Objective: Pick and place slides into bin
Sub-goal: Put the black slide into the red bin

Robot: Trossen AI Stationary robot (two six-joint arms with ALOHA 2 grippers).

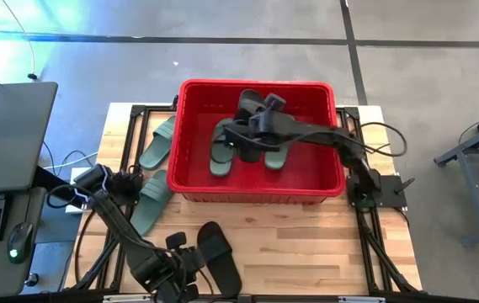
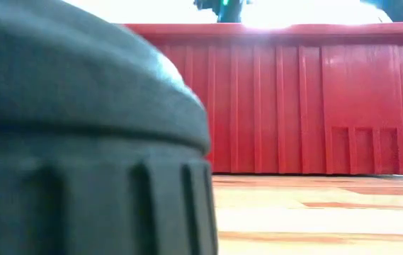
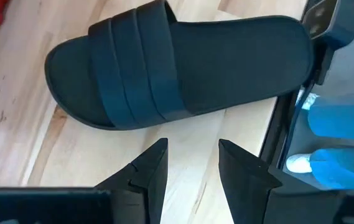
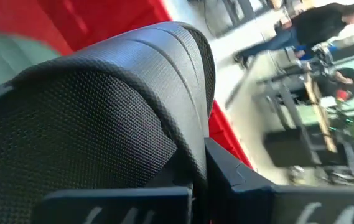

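Rubbery slides lie scattered around and inside the red bin [image 1: 190, 143], a large rectangular plastic tub with a rolled rim and ribbed, sloping walls that fills the upper centre of the high view. Inside it, two sage green slides [image 1: 223, 150] lie on the floor, one toward the left and one just right of centre. A black slide [image 1: 256, 103] sits above them, pinched by the right gripper [image 1: 260, 109], which reaches in from the right; in the right wrist view its finely dimpled strap [image 4: 121, 93] arches above that arm's own dark fingers, which are pressed against its edge.

Outside the tub, at its left wall, one sage green slide [image 1: 160, 140] rests on the pale wooden table [image 1: 306, 240], and another [image 1: 150, 200] lies lower left of it. A second black slide [image 1: 219, 257] lies at the lower centre, matte, with three ridges across its wide strap. The left gripper [image 3: 192, 155] hovers just short of this slide's side, its two pointed fingers spread apart and holding nothing.
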